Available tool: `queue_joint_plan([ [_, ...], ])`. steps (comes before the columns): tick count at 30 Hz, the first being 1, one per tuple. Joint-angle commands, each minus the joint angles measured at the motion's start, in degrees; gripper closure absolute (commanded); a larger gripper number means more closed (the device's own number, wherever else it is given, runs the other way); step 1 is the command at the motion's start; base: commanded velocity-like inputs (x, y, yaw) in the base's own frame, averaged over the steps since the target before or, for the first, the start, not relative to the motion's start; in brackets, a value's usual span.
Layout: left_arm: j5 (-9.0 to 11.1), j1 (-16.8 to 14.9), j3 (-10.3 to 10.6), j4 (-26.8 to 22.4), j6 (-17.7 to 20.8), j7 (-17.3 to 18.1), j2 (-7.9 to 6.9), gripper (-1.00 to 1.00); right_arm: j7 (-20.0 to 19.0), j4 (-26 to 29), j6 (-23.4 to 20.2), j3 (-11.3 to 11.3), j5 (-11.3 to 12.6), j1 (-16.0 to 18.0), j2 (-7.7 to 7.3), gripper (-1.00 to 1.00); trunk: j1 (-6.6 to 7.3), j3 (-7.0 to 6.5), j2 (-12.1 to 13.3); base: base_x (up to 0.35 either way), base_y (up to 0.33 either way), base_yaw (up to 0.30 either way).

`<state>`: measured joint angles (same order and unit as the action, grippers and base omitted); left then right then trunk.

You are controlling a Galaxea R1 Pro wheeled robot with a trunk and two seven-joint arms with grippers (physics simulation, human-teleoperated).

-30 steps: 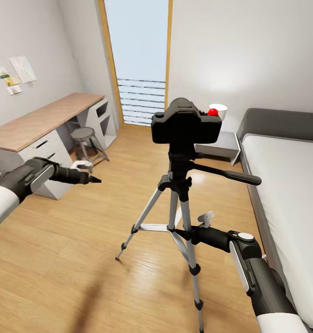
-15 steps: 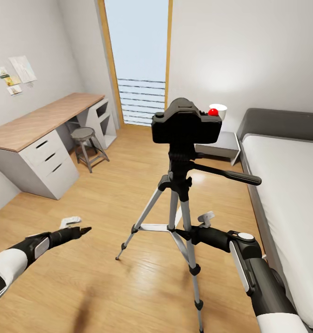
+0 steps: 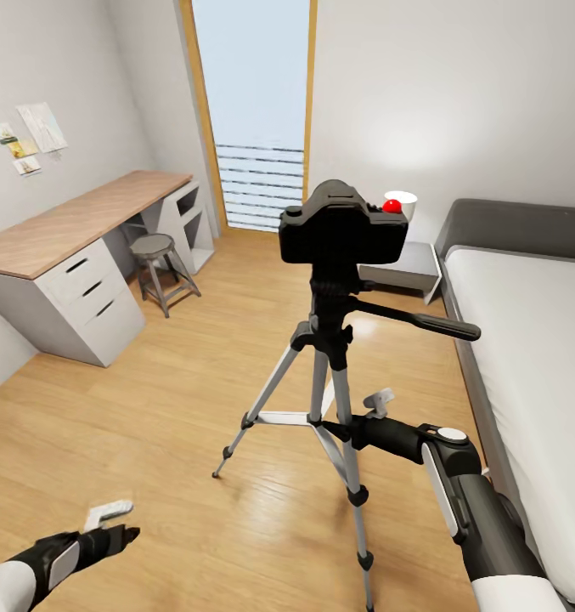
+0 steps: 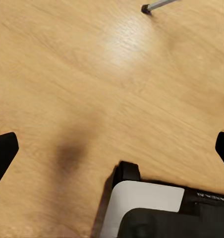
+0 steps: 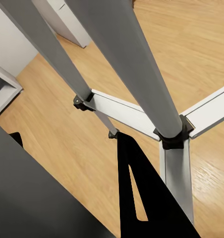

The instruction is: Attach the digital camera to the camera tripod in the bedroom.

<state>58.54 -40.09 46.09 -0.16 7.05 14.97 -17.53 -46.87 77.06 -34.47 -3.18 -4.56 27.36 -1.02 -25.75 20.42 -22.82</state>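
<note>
Where the light wood floor (image 3: 151, 408) of the bedroom runs between the grey bed (image 3: 525, 340) and the white desk (image 3: 75, 263), the camera tripod (image 3: 329, 382) stands upright at mid-room, its long axis vertical, three silver legs splayed to the floor and its pan handle reaching out level toward the bed. The digital camera (image 3: 342, 225) sits on the tripod's head, its wide body set crosswise, red button up on the bed side. The right arm stretches forward low beside the bed, its right gripper (image 3: 355, 421) in among the tripod's legs by the centre brace (image 5: 137, 116); how its fingers stand I cannot tell. The left arm hangs low near the floor, well apart from the tripod, the left gripper (image 3: 113, 525) with fingers spread wide and holding nothing.
</note>
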Motion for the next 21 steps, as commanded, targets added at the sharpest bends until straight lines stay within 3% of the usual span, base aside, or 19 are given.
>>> queue_joint_plan([
  [1, 0.7, 2.4, 0.3, 0.0, 0.9, -0.9, 0.49, -1.00, -0.4, 0.0, 0.4, -0.1, -3.3, 0.1, 0.00, 1.00, -0.04, 0.09, -0.1, 0.000, 0.000, 0.000],
  [4, 0.8, 7.2, 0.3, 0.0, 1.5, -2.1, 1.52, -1.00, -0.4, 0.0, 0.4, -0.2, -3.3, 0.1, -0.02, 1.00, -0.04, 0.09, -0.1, 0.000, 0.000, 0.000],
  [13, 0.9, 14.7, 0.2, 0.0, 1.9, -3.8, 4.90, -1.00, -0.4, -0.1, 0.4, -0.2, -3.3, 0.1, -0.03, 1.00, -0.04, 0.09, -0.1, 0.000, 0.000, 0.000],
  [19, 1.2, 17.5, 0.2, 0.0, 2.1, -11.0, 6.23, -1.00, -0.4, -0.5, 0.4, -0.2, -3.2, 0.1, -0.03, 1.00, -0.04, 0.09, -0.1, 0.000, 0.000, 0.000],
  [21, 2.5, 18.4, 0.1, 0.0, 2.2, -14.3, 6.72, -1.00, -0.4, -0.7, 0.4, -0.2, -3.2, 0.1, -0.03, 1.00, -0.04, 0.09, -0.1, 0.000, 0.000, 0.000],
])
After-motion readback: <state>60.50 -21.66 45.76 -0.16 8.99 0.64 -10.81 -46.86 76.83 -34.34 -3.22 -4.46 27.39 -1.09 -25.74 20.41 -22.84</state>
